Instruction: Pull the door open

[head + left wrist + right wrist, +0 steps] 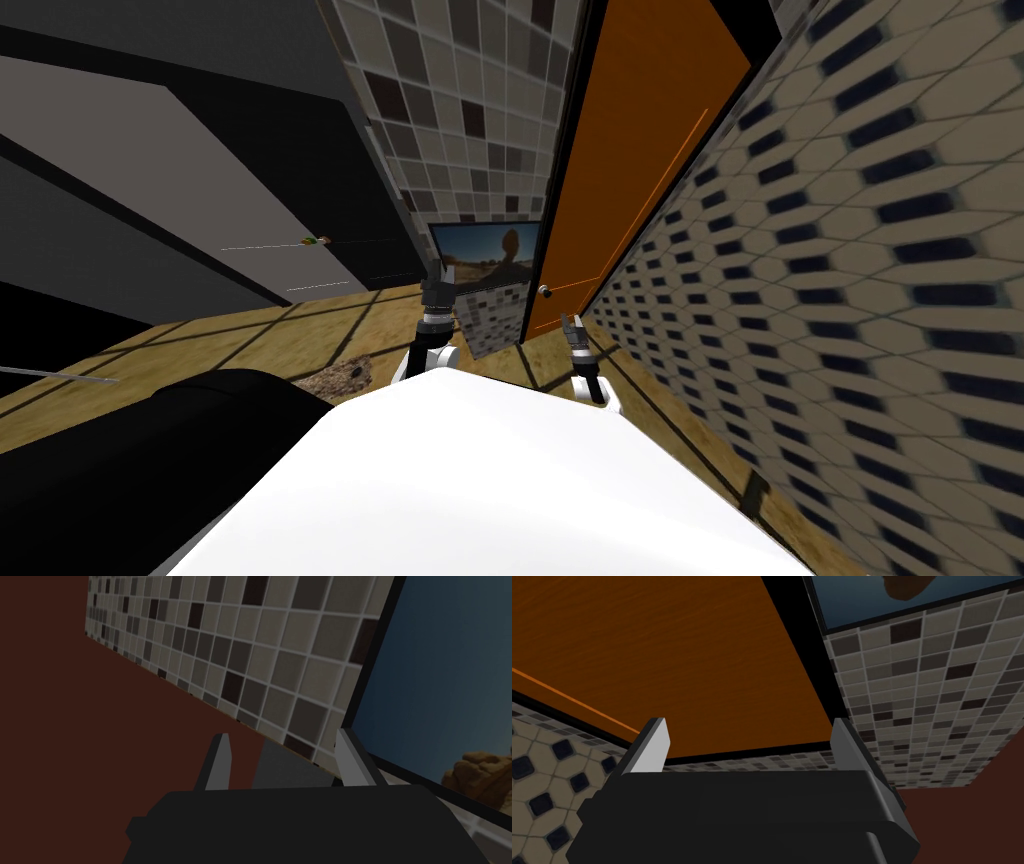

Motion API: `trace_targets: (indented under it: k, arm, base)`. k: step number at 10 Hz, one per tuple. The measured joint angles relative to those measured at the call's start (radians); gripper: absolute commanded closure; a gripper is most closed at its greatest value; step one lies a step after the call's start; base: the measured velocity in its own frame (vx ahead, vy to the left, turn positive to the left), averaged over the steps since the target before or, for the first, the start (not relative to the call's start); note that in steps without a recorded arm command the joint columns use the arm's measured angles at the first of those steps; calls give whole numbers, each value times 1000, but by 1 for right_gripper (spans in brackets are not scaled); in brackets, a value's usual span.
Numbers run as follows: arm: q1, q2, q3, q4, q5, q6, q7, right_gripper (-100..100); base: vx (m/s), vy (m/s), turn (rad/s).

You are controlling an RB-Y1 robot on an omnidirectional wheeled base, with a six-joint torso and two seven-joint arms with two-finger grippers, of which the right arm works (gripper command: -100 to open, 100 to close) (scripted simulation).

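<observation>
Knob (545, 291) on the orange door (640, 150) lies near, at eleven o'clock from the right gripper (573, 322), farther from the left gripper (438, 276); both stand spread, holding nothing.

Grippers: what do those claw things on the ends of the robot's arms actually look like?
Both look alike. The left gripper and the right gripper are each a dark, boxy block with two thin, flat, light grey fingers shaped like blades. In the head view the left arm is white lower down, with a dark, ringed wrist section.
</observation>
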Motion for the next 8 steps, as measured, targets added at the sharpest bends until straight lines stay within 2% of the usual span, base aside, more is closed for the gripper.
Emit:
trace_targets:
  k: [3,6,8]
  arm:
    - [-32,-8,0,92,17,-25,49,-100]
    - [-58,-25,1,176,39,-42,99,-100]
    - [-68,-27,3,219,50,-50,128,-100]
  base:
    - [54,-45,60]
    - [77,-60,66]
    - [38,-35,46]
